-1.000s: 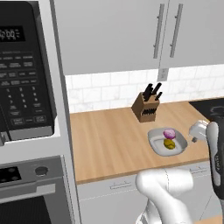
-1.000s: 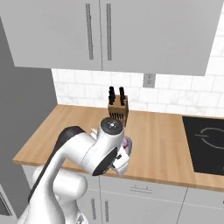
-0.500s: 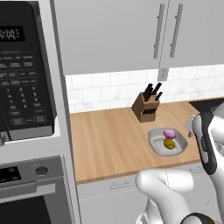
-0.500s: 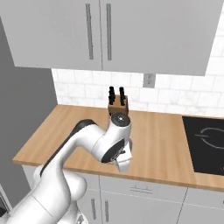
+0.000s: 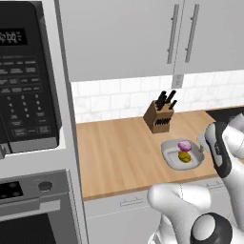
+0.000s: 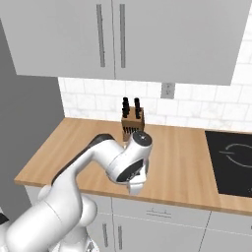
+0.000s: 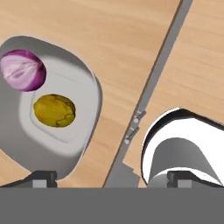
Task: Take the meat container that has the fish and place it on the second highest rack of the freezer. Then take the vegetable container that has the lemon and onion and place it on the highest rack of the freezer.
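My pincer (image 7: 109, 177), wide open and holding nothing, has swung in over the right edge of the tray (image 7: 89, 94) at the left of the hand view, onion (image 7: 22, 70) and lemon (image 7: 54, 110) inside, so I think a grab comes next.

The counter (image 5: 119, 152) is showing matt, pale wood grain. The grey tray (image 7: 83, 87) is looking smooth and matt like plastic, the onion (image 7: 22, 71) glossy-skinned, the lemon (image 7: 54, 110) dull and dimpled. The knife block (image 5: 159, 119) is looking wooden, the cupboard handles (image 6: 100, 35) brushed metal.
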